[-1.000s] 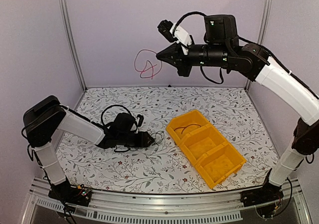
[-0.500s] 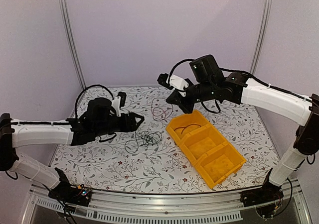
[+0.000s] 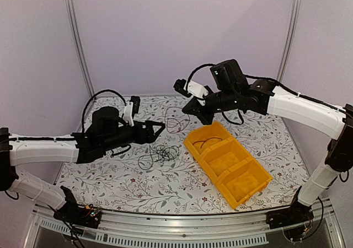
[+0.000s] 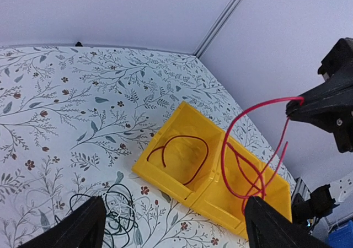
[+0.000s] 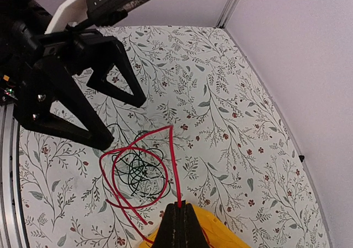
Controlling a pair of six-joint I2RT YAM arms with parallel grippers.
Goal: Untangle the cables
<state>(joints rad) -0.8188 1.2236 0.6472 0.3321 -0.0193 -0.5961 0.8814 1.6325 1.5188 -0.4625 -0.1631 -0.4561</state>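
My right gripper [image 3: 188, 108] is shut on one end of a red cable [image 3: 176, 130] and holds it in the air just left of the yellow bin [image 3: 249, 190]; the cable hangs in loose loops [image 5: 172, 160] below the closed tips [image 5: 177, 206]. A tangle of thin black and white cables [image 3: 160, 153] lies on the table under it. My left gripper [image 3: 160, 128] is open and empty, hovering above and left of the tangle [image 4: 110, 209], fingers wide apart [image 4: 176, 231]. A dark red cable [image 4: 193, 140] lies in the bin's far left compartment.
The yellow bin [image 4: 165, 171] has three compartments and lies diagonally at the right centre of the flowered table. Purple walls and metal frame posts close in the back and sides. The left arm's fingers [image 5: 118, 77] show in the right wrist view.
The right arm has come down from high up with the red cable to just above the bin. The left arm has lifted off the tangle and edged right.
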